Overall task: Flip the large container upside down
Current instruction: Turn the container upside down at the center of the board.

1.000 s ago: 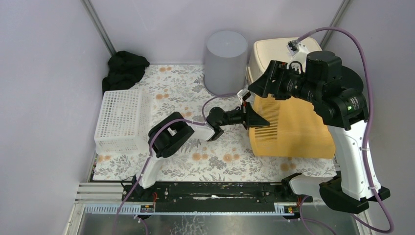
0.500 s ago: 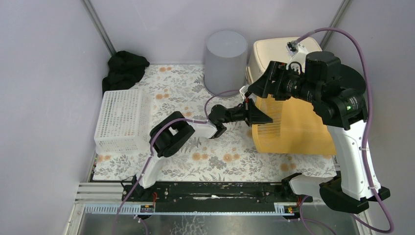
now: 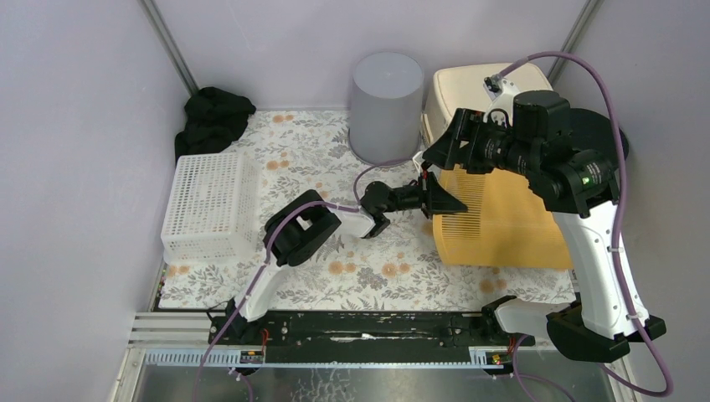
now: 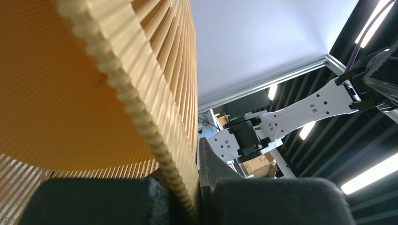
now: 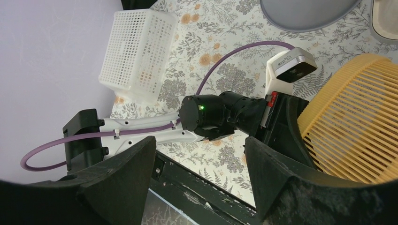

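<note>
The large container is a yellow slatted basket on the right of the floral mat, its ribbed rim and wall filling the left wrist view. My left gripper is shut on the basket's left rim, one finger inside the wall and one outside. My right gripper hovers open above that same corner, apart from the basket. In the right wrist view its fingers frame the left arm's wrist and the basket.
A white mesh basket lies at the left of the mat. A grey cylindrical bin stands at the back, a cream box beside it behind the yellow basket. A black cloth sits in the back left corner.
My left gripper has shifted slightly right and back, taking the basket's rim with it; the basket's left edge has moved right. The right gripper has come down a little.
</note>
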